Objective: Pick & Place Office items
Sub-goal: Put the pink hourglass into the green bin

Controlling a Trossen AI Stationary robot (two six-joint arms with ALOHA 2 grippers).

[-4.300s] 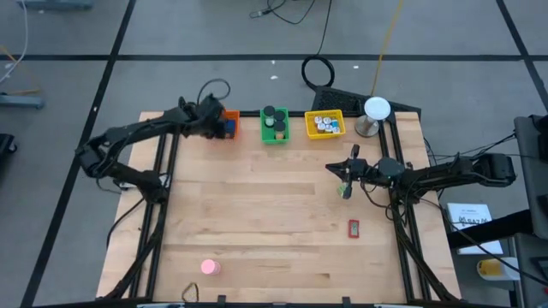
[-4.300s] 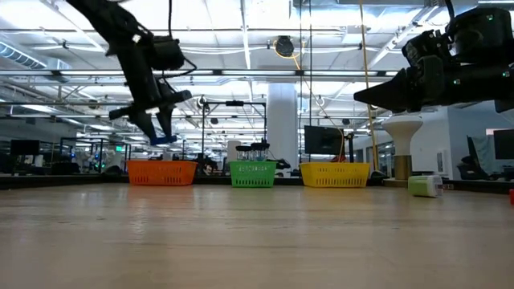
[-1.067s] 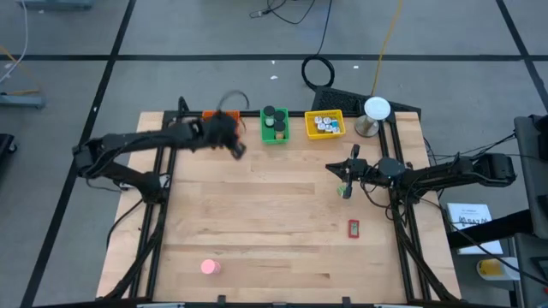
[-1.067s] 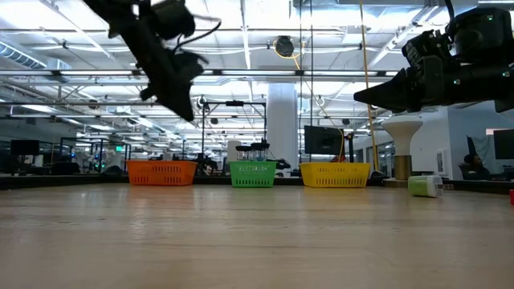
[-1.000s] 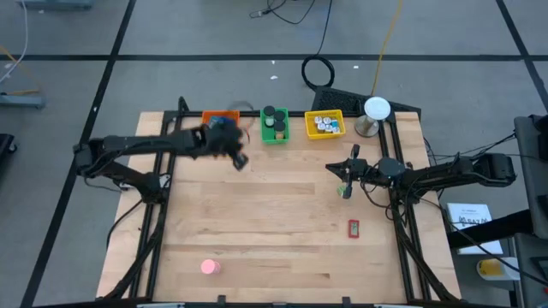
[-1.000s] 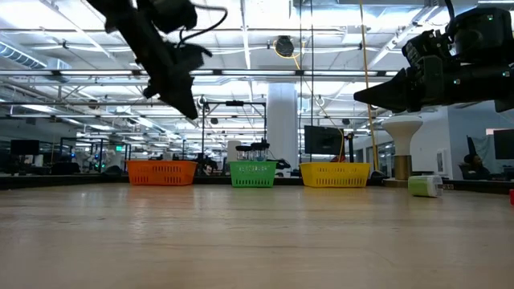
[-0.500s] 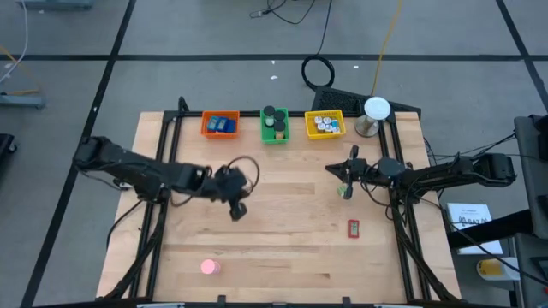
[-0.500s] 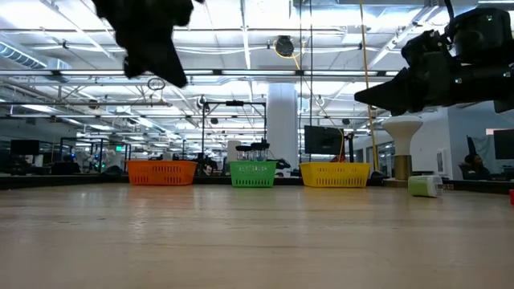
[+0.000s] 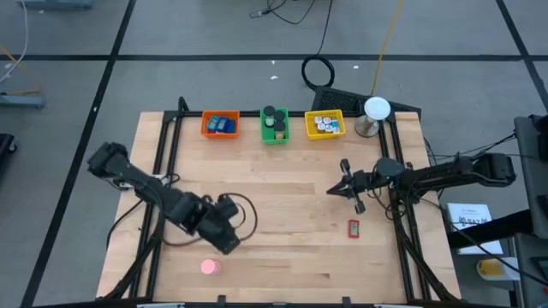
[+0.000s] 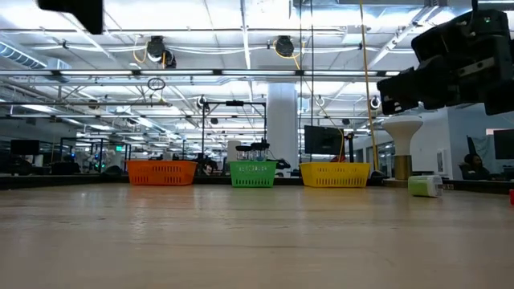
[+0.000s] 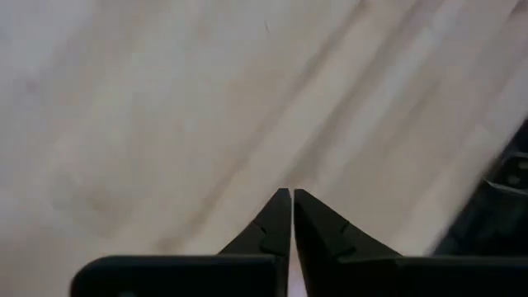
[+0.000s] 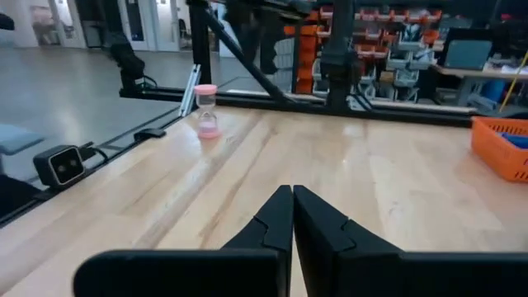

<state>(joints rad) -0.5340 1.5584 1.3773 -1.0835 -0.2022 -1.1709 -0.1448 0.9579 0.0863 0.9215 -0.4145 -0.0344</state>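
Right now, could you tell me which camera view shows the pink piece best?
The right wrist view: the pink piece lies fully visible on the table's near edge, near the left gripper. The high view shows it smaller; the low and left wrist views miss it.

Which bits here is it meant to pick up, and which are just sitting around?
To pick up: pink piece, red piece, green-white piece.
Sitting around: orange bin, green bin, yellow bin, white-domed stand.

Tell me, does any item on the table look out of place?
Yes. The pink piece near the front edge and the red piece on the right lie loose on the table, far from the orange bin, green bin and yellow bin at the back.
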